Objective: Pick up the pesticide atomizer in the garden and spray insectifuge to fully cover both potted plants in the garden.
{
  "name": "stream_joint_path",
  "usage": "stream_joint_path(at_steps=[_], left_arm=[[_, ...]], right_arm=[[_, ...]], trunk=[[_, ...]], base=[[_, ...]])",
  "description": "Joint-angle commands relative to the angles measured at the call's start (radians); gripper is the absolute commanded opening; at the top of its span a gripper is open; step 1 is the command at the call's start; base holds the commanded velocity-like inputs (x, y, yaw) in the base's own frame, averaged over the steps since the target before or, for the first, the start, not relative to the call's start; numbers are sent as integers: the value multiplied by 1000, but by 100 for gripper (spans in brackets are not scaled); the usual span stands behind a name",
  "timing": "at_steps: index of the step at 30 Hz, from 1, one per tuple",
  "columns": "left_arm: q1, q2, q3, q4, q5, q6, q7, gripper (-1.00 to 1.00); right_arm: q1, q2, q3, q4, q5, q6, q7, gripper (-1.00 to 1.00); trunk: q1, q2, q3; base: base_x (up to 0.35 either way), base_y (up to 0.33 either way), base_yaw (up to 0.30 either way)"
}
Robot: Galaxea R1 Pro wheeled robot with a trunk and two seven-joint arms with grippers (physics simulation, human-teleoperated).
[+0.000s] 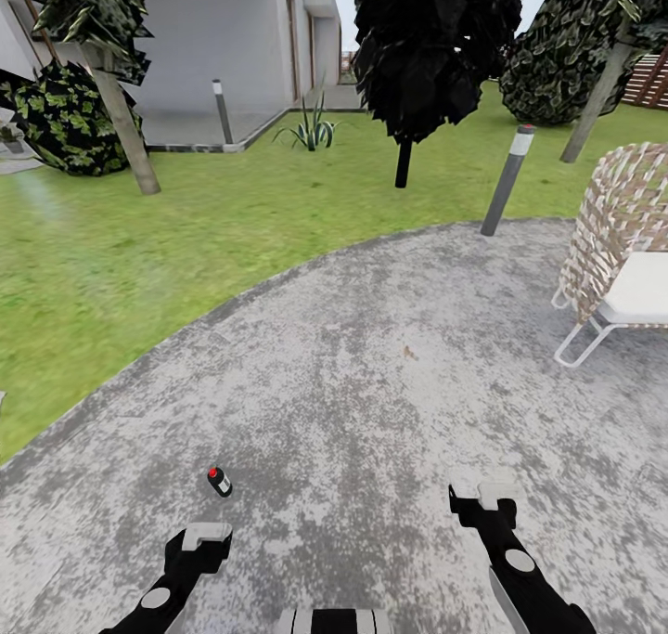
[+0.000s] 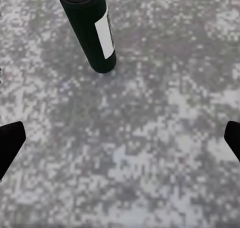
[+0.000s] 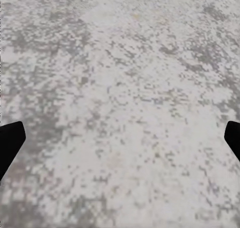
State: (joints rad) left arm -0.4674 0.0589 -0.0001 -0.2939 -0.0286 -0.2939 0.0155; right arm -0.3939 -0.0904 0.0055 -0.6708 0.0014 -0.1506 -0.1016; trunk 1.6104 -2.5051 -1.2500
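Note:
The pesticide atomizer (image 1: 219, 481) stands upright on the grey paved patio, a small dark bottle with a white label and a red top. In the left wrist view the atomizer (image 2: 92, 30) stands just ahead of the fingers, apart from them. My left gripper (image 1: 206, 534) hangs a little nearer to me than the bottle and is open (image 2: 120, 143), with nothing between its fingers. My right gripper (image 1: 482, 492) hovers over bare paving and is open (image 3: 120, 143). The garden lawn (image 1: 139, 235) lies beyond the patio. A small potted plant shows at the far left edge, and the insectifuge is out of view.
A wicker chair (image 1: 622, 244) stands at the patio's right edge, with a grey bollard lamp (image 1: 506, 184) beside it. On the lawn are a dark tree (image 1: 417, 58), a spiky grass-like plant (image 1: 311, 131), a round bush (image 1: 65, 119) and a second bollard (image 1: 222, 109) by the house.

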Motion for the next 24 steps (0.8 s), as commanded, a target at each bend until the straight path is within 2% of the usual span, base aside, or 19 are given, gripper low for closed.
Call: stream_joint_path(at_steps=[1,9,15,24], left_arm=[[0,0,1,1,-3,-4,2,100],[0,0,-2,1,-1,-4,2,100],[0,-1,-6,-1,-2,-4,1,100],[0,-1,-6,-1,-2,-4,1,100]], right_arm=[[-1,0,1,0,0,-3,-3,100],[0,0,1,0,0,-3,-3,100],[-1,0,1,0,0,-3,-3,100],[0,0,1,0,0,-3,-3,100]], trunk=[[0,0,-1],[0,0,-1],[0,0,-1],[0,0,-1]], base=[[110,155,0],[136,220,0],[38,27,0],[168,1,0]])
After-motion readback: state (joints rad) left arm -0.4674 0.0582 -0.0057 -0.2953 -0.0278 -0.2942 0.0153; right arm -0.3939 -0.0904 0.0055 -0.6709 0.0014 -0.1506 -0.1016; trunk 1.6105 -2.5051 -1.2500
